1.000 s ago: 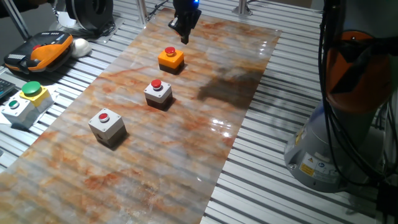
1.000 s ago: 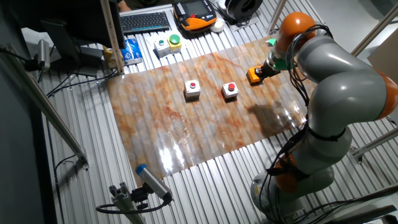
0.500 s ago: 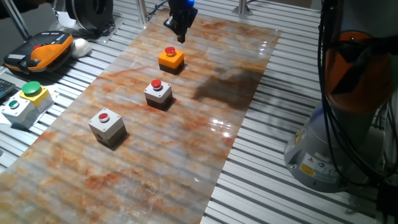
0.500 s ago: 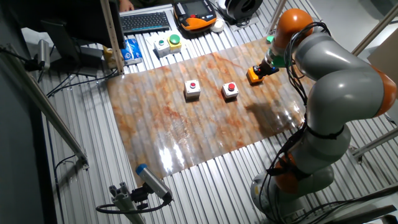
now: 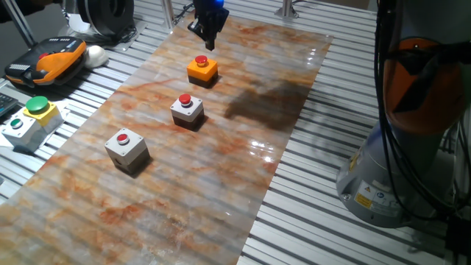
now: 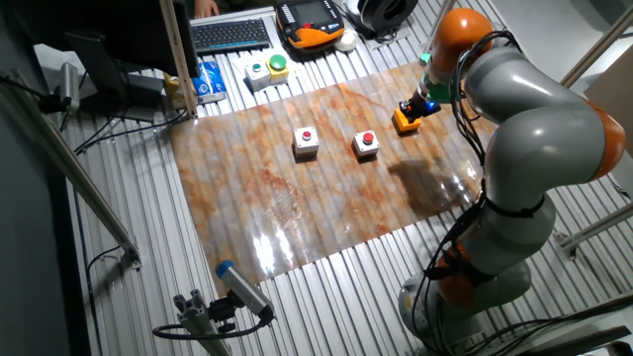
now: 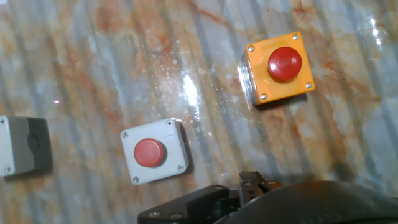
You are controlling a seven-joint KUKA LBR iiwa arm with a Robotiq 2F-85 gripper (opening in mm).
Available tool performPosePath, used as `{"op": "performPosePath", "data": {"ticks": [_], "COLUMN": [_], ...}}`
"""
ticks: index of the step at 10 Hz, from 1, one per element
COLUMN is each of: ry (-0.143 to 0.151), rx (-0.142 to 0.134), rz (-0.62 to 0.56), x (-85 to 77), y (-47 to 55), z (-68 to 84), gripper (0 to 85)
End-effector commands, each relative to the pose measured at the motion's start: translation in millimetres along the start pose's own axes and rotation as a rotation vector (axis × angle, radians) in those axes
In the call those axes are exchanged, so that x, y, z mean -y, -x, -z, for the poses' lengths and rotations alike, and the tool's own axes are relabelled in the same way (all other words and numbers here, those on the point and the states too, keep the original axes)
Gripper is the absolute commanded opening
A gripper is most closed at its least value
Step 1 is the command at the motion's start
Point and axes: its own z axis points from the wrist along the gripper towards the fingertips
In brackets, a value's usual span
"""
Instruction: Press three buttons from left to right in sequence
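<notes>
Three buttons stand in a row on the marbled board point(image 5: 243, 158). Nearest the camera in one fixed view is a grey-white box point(image 5: 126, 149) with a red button, then a second grey-white one point(image 5: 187, 109), then the flat orange one point(image 5: 202, 68). My gripper point(image 5: 209, 43) hangs high above the board, on the robot base's side of the orange box, not touching it. The other fixed view shows the gripper point(image 6: 413, 106) partly hiding the orange box point(image 6: 405, 121). The hand view looks down on the orange box point(image 7: 278, 67), a grey-white box point(image 7: 153, 152) and part of a third box point(image 7: 12, 146). The fingertips' gap does not show.
A grey box with a green button and yellow top point(image 5: 29, 116) sits left of the board on the slatted table. An orange-black pendant point(image 5: 48, 59) and a white ball point(image 5: 96, 54) lie at the far left. The robot base point(image 5: 412, 147) stands at the right.
The gripper has drifted slightly toward the orange box. Its shadow on the board has shifted slightly. The three boxes have not moved.
</notes>
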Motion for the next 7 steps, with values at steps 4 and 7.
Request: {"op": "performPosePath", "data": {"ticks": [4, 7], "ry": [0.018, -0.02], "rx": [-0.016, -0.049], "rz": [-0.04, -0.102], "x": [2.0, 2.0], "y": [-1.5, -1.5], "z": [-0.9, -0.9], "gripper": [0.0, 0.0]}}
